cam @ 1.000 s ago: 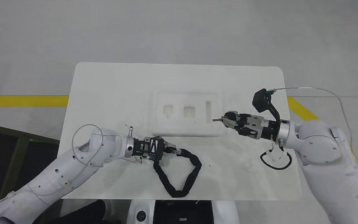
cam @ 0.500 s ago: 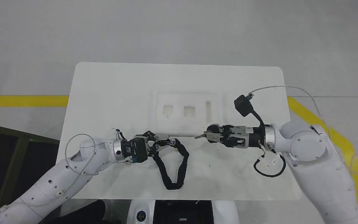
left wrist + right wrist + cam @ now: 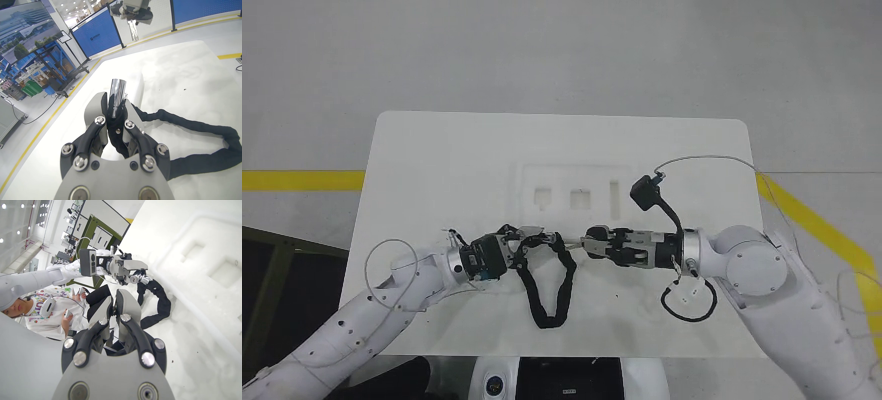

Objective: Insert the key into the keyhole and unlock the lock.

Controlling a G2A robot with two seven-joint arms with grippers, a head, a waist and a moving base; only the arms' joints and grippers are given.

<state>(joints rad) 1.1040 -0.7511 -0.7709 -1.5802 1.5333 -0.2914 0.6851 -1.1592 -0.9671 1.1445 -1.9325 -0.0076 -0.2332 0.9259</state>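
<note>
My left claw (image 3: 114, 100) clamps the lock (image 3: 117, 91) toward the worktop's (image 3: 442, 160) 6 o'clock edge. At its 3 o'clock, my right claw (image 3: 592, 243) pinches the key (image 3: 133, 32), tip short of the lock.

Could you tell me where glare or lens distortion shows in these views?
Left wrist view: the chrome lock cylinder and key catch bright glints; floor lines bow. Right wrist view: ceiling lamps flare white, the foam tray rim curves. Top view: even light, no glare.

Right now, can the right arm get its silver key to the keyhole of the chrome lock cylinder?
Probably yes: the left gripper holds the chrome lock cylinder with its keyhole facing the silver key in the right gripper, with open air between.
</note>
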